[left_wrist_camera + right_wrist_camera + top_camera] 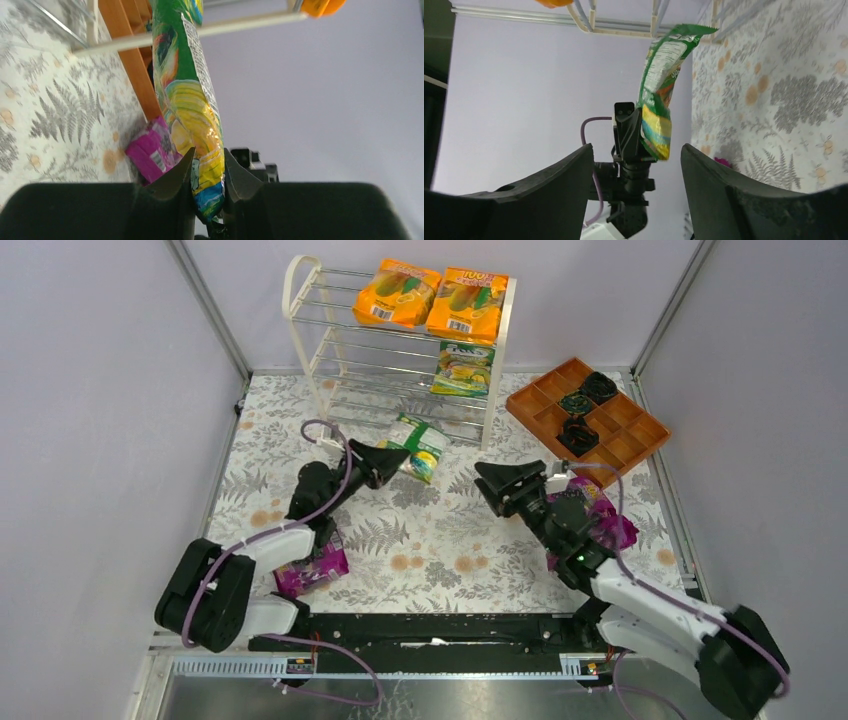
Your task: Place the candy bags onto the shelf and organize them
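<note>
Orange tray [640, 430] beside white shelf [500, 350]

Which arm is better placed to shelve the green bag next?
Left. Its jaws pinch the green bag, held up close to the shelf; the right arm has open, empty jaws.

The green-yellow candy bag [192, 110] is glossy, crinkled plastic film. The shelf [390, 345] pairs a smooth cream plastic frame with shiny chrome rods. The tabletop [440, 540] wears a matt floral print.
</note>
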